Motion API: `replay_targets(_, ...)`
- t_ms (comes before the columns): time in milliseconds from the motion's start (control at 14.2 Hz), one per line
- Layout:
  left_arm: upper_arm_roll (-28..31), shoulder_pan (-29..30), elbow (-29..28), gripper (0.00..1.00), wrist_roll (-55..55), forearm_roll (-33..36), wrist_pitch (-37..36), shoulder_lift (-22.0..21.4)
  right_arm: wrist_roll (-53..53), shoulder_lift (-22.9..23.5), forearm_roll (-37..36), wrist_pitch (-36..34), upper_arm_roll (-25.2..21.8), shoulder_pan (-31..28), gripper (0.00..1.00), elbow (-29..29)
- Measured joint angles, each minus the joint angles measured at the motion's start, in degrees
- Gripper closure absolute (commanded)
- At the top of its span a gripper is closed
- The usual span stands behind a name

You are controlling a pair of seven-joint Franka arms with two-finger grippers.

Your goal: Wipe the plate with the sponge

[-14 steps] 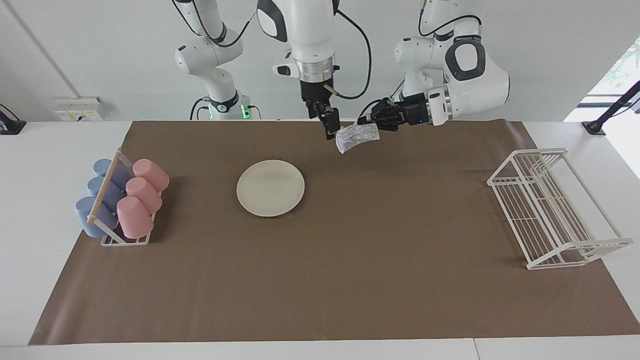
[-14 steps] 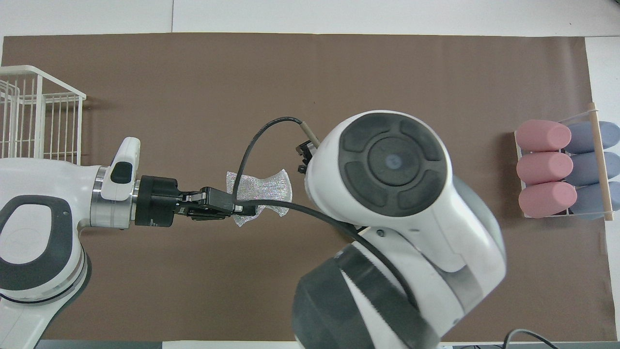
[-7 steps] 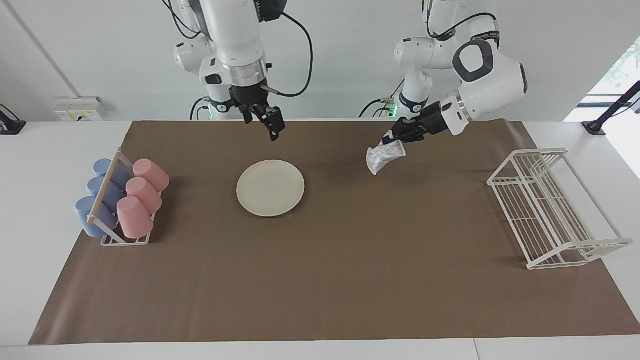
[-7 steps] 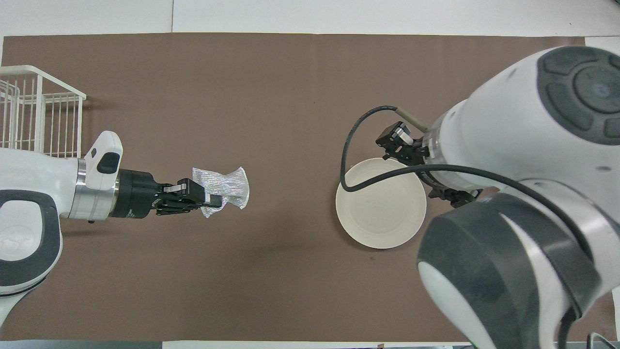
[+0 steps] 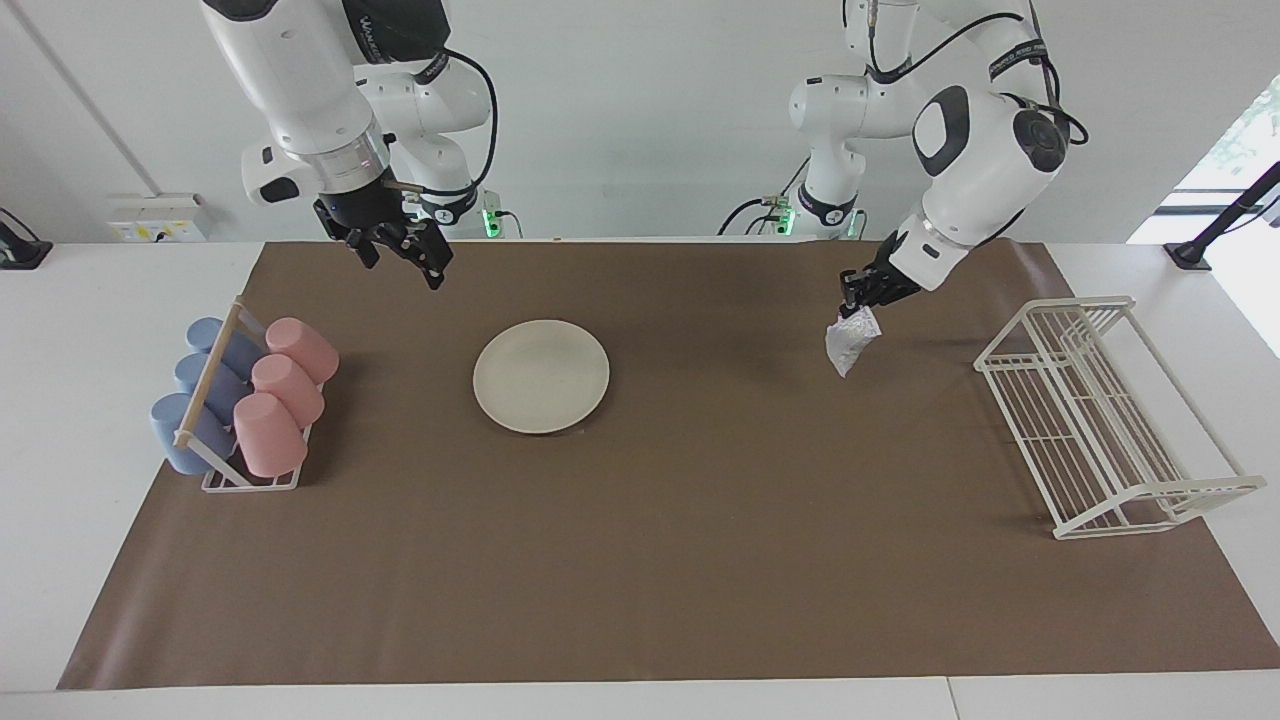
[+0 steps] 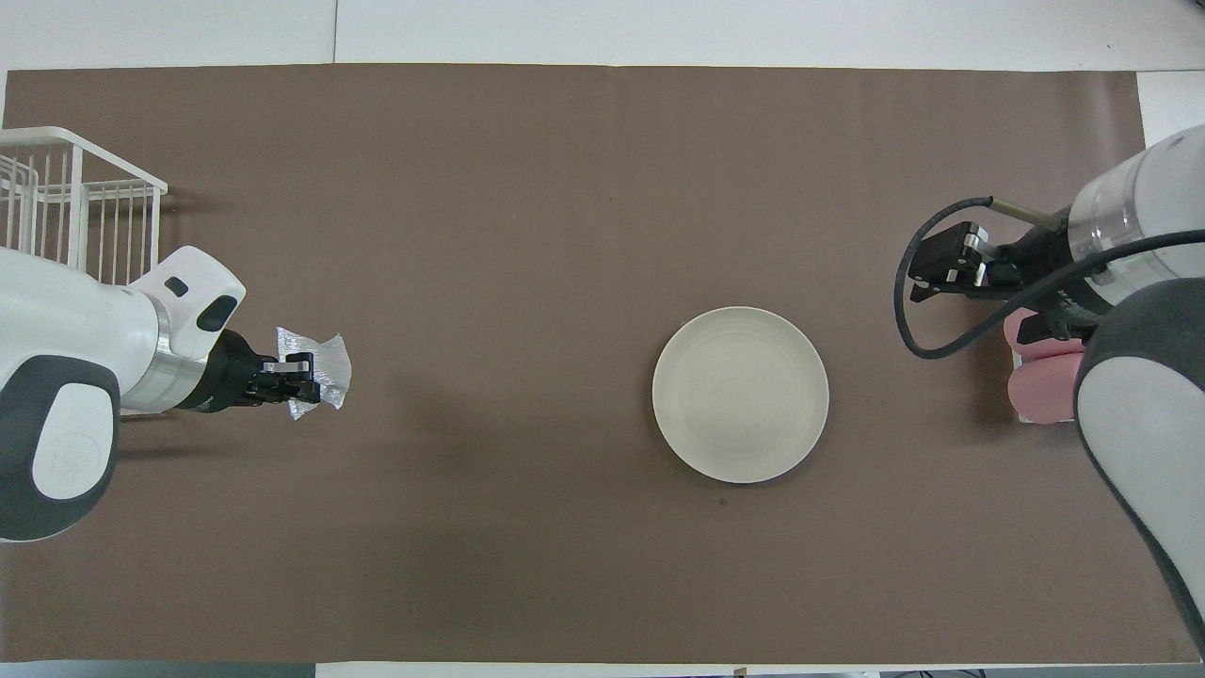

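Observation:
The cream-white plate (image 5: 541,376) lies flat on the brown mat, bare; it also shows in the overhead view (image 6: 741,394). My left gripper (image 5: 858,297) is shut on the silvery-grey sponge (image 5: 848,343), which hangs from it in the air over the mat, between the plate and the white wire rack. In the overhead view the left gripper (image 6: 303,370) and the sponge (image 6: 320,363) are well apart from the plate. My right gripper (image 5: 410,262) is open and empty, raised over the mat between the plate and the cup rack; it also shows in the overhead view (image 6: 921,276).
A rack of pink and blue cups (image 5: 240,400) stands at the right arm's end of the table; in the overhead view the right arm covers most of it. A white wire dish rack (image 5: 1100,420) stands at the left arm's end and shows in the overhead view (image 6: 66,207).
The two grippers were close together at the sponge. My left gripper has carried the sponge toward the wire rack. My right arm has swung toward the cup rack, uncovering the plate.

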Motion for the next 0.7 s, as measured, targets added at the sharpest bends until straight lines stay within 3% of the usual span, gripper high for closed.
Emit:
replay_targets(423,-0.1,0.1,12.5,1.0,-0.8,23.1,-14.6,5.3,-15.3,-1.2,-0.1,-1.4,-0.2,-3.2,0.0,-0.3)
replay_targets(705,-0.7,-0.4,22.2,1.0,-0.8,35.3,-23.5,10.3,-17.7,-2.5,-0.1,-1.4,-1.3,-3.8,0.0,-1.5)
